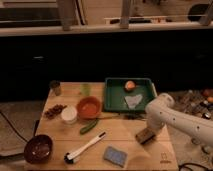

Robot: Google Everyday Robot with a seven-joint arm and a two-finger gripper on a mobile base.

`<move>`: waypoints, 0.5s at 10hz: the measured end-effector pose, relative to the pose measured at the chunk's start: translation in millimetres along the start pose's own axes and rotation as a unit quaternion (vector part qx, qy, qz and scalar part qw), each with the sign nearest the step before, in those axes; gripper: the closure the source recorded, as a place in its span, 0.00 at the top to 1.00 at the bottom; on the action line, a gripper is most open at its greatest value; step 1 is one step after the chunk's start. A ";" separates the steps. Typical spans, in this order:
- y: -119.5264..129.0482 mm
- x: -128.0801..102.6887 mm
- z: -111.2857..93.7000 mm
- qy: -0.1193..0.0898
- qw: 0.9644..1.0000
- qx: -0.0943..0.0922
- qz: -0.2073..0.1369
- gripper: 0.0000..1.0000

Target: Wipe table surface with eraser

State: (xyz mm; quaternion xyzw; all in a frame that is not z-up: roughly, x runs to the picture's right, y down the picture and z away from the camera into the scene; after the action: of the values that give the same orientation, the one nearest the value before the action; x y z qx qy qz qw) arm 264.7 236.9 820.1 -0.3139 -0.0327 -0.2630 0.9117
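A white robot arm (172,116) reaches in from the right edge of the frame and bends down to the pale wooden worktop (125,140). Its gripper (148,131) sits low at the lower right, directly over the eraser (144,137). The small tan-brown block moves with the arm over the planks just below the front edge of a green tray (114,95) and touches the end of the arm. Whether the gripper is closed on the block or only resting on it cannot be told from this angle.

The tray sits at the upper right of the worktop and holds an orange ball (130,85) and a pale scrap (133,101). To its left, near the centre, stands an orange bowl (89,106) with a white cup (68,115) just beside it, and a green cucumber (89,126) lies below them. A black-and-white brush (85,148) lies diagonally at the lower centre, with a blue sponge (115,156) to its right, apart from the eraser. A dark brown bowl (38,148) occupies the lower left corner. A small dark cup (55,87) and a green glass (86,89) stand along the far edge at the upper left. A small dark logo mark (163,160) shows at the worktop's lower right corner.
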 end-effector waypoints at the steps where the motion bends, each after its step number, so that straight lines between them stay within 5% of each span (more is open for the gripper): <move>1: -9.1 -12.5 -3.1 -0.009 1.000 0.013 -0.008 0.00; 5: -11.0 -36.4 -12.7 -0.037 0.998 0.038 -0.028 0.00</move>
State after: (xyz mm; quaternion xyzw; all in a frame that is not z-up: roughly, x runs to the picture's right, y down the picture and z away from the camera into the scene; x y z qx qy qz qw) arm 226.6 238.8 807.9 -0.2878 -0.0854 -0.2748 0.9134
